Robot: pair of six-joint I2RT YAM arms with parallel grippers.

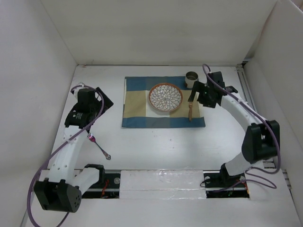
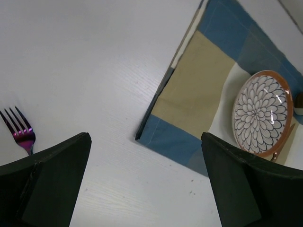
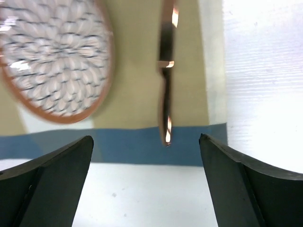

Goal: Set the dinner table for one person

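Dinner table (image 1: 156, 151): plate (image 1: 165, 97), knife (image 1: 190, 111) on mat (image 1: 137, 101), cup (image 1: 191, 77) at its corner, fork (image 1: 98, 144) off-mat; left gripper (image 2: 146, 137), right gripper (image 3: 146, 138) agape, empty.

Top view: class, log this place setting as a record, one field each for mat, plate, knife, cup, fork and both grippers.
mat: blue and tan checks, flat on table
plate: on mat, at its centre
knife: on mat, right of plate
cup: at mat's far right corner
fork: on table, left of mat, off it
left gripper: open, empty, near mat's corner
right gripper: open, empty, over knife
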